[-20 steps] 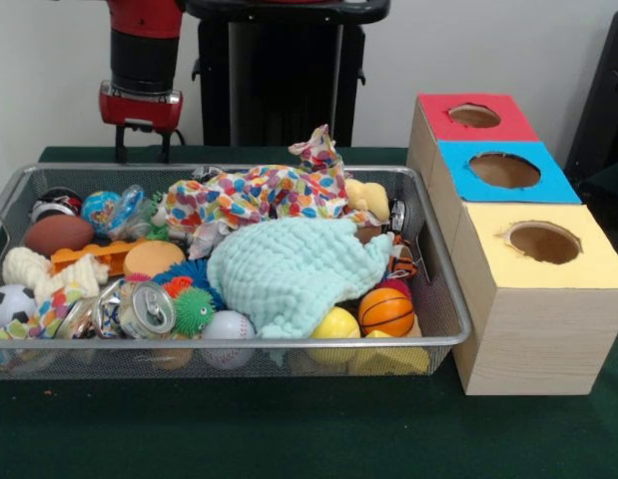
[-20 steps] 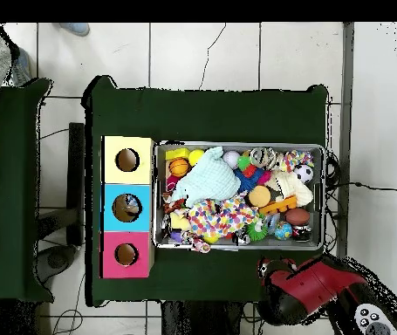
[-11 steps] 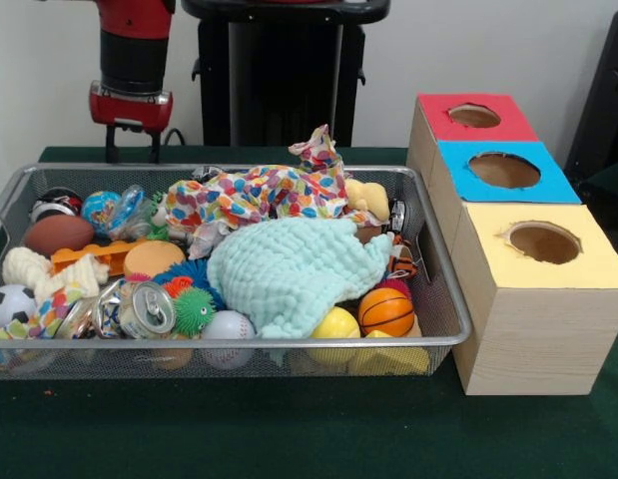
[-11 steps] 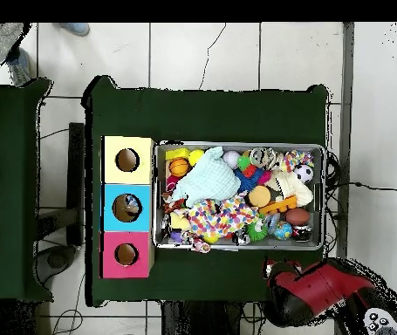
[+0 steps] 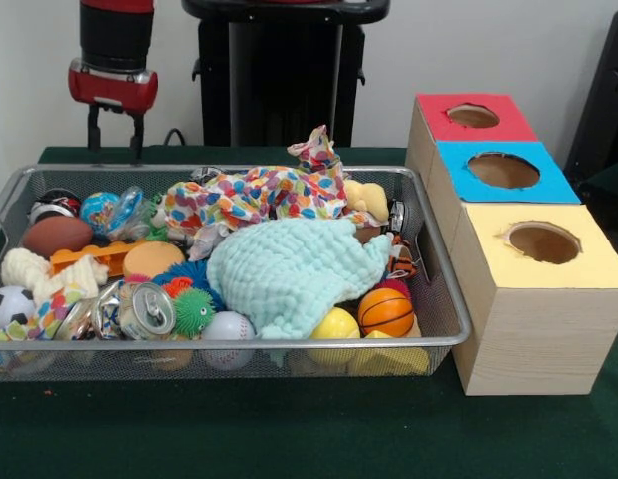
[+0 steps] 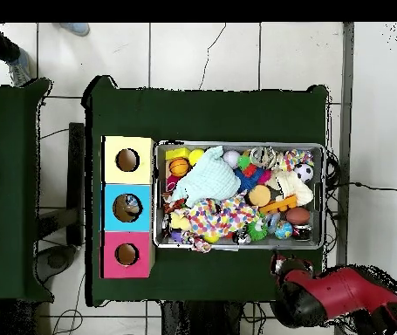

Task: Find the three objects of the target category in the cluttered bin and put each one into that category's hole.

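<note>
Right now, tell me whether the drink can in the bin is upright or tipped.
Tipped. The drink can lies on its side among the toys in the mesh bin, its top facing the front camera.

A wire mesh bin (image 5: 443, 299) sits on the green surface (image 5: 289, 439), heaped with small balls, a crushed can (image 5: 146, 308), a pale mint cloth (image 5: 289, 269) and a spotted cloth (image 5: 254, 195); just beside it stands a row of three boxes, each with a round hole: yellow box (image 5: 548, 269), blue box (image 5: 503, 172), red box (image 5: 475, 117).
</note>
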Robot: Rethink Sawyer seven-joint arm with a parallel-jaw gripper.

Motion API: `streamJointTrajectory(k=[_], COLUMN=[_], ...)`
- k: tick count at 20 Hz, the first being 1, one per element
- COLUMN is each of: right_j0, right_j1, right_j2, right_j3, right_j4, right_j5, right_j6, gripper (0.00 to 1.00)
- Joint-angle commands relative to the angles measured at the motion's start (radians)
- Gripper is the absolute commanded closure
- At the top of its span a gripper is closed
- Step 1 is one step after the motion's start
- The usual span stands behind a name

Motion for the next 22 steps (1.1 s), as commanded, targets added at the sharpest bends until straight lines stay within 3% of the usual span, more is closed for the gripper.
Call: streamJointTrajectory(k=[1, 15, 22], right_j0=[0.0, 0.064, 0.116], right_j1=[-0.097, -0.126, -0.087], right_j2=[0.149, 0.149, 0.119], right_j3=[-0.007, -0.019, -0.054], right_j4=[0.108, 0.173, 0.135], right_j5=[0.114, 0.158, 0.14], right_j6=[-0.385, -0.364, -0.31], gripper=[0.0, 0.0, 0.0])
